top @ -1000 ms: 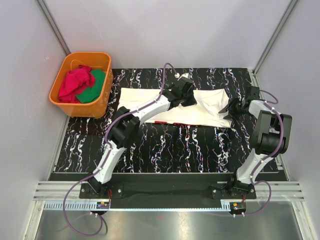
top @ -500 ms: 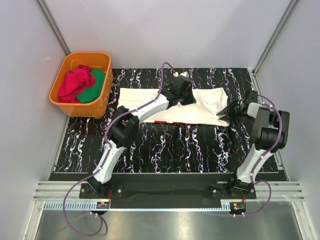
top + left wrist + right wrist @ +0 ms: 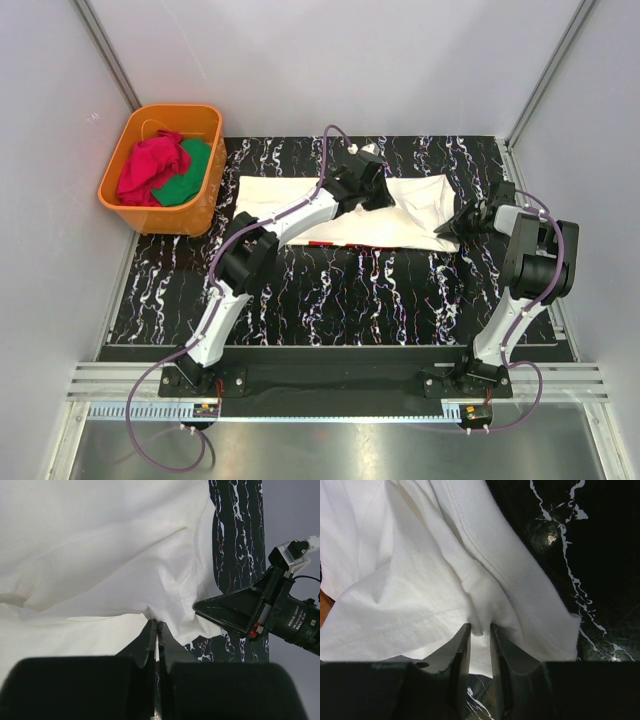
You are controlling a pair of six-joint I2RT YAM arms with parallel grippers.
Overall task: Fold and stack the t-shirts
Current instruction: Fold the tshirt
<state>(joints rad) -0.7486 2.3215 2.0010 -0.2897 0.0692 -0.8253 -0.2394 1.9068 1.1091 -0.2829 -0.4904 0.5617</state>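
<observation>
Wrist views: cream-white t-shirt (image 3: pixel 100 555) fold tight inside left claw (image 3: pixel 157 625), its edge still loose inside closing right claw (image 3: pixel 480 630).

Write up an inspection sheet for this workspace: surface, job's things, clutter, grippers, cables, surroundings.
Surface: black marbled mat, mostly bare on the near side.
Job's things: cream-white t-shirt lying rumpled across the far part of the mat.
Clutter: orange tub at far left, holding red cloth and green cloth.
Grippers: left gripper has its fingers pinched on the t-shirt, right gripper is still closing on it.
Cables: purple cables run along both arms.
Surroundings: pale walls; metal rail at the near edge.
</observation>
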